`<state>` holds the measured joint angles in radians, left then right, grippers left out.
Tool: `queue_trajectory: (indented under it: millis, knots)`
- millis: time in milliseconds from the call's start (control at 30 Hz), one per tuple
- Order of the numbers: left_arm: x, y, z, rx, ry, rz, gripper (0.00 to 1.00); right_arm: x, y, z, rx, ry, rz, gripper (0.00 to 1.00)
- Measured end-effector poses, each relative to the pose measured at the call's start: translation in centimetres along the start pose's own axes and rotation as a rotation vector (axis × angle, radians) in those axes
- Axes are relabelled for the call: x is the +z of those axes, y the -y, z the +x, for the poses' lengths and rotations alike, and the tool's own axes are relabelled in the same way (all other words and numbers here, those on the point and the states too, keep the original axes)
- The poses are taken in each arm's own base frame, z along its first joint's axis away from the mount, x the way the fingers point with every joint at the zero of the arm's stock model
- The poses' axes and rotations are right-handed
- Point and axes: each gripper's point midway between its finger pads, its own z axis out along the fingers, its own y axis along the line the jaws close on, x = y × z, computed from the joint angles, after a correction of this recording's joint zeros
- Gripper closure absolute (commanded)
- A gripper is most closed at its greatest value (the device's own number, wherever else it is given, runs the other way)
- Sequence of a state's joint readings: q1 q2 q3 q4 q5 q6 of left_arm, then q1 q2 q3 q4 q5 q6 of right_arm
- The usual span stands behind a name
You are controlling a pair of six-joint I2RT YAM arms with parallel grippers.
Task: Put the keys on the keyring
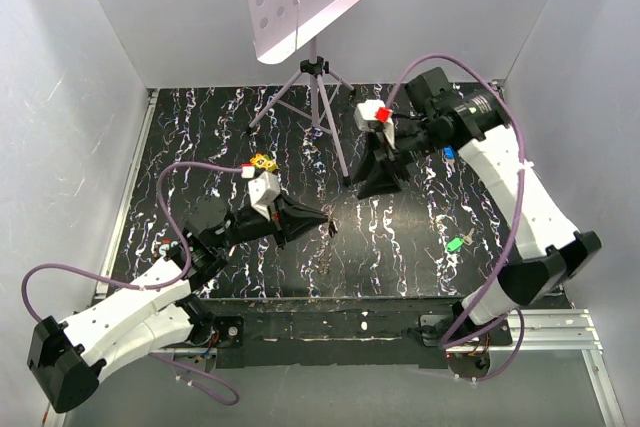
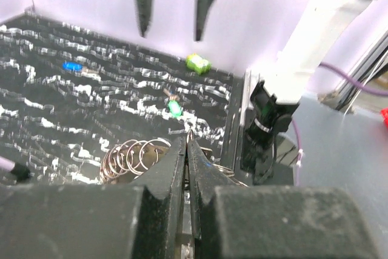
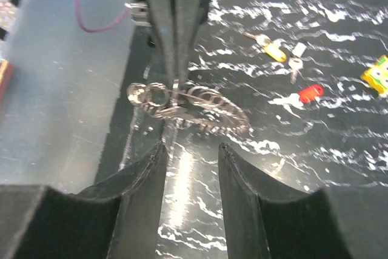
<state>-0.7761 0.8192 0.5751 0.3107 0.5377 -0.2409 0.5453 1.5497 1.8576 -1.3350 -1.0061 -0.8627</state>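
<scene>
Pinching the keyring (image 3: 212,110) at its edge, the left gripper (image 3: 176,83) has its jaws clamped together on the metal, so the toothed ring hangs from its tips high over the dark marbled table (image 3: 315,168). Facing the keyring from the other side, the right gripper (image 3: 191,150) stands with its jaws apart and nothing between them, its tips just short of the ring. Past the keyring in the right wrist view lie the red key (image 3: 309,94) and the yellow key (image 3: 274,53). The green key (image 2: 174,108) rests near it in the left wrist view.
</scene>
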Motion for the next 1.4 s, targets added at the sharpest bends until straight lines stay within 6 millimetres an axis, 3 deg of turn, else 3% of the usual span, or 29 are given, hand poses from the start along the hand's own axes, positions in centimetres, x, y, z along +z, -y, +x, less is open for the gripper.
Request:
queue_trajectory:
  millis: [200,400,733,967,1400]
  knots:
    - [-0.4,1.4,-3.9,-0.008,0.196,0.042,1.0,-0.6,-5.0,-2.4,-0.023,0.153,-0.118,0.53]
    - [-0.3,2.1,-7.0,-0.035,0.333,0.08,1.0,-0.7,-6.1,-4.3,0.006,0.255,-0.215,0.54]
    - [0.3,1.7,-7.1,-0.089,0.36,0.083,1.0,-0.6,-6.1,-4.9,0.129,0.258,-0.24,0.59]
    - [0.3,1.5,-7.4,-0.099,0.376,0.073,1.0,1.0,-5.2,-3.5,0.182,0.19,-0.208,0.61]
    - [0.4,1.1,-7.3,-0.113,0.379,0.054,1.0,1.9,-4.6,-3.3,0.181,0.147,-0.171,0.68]
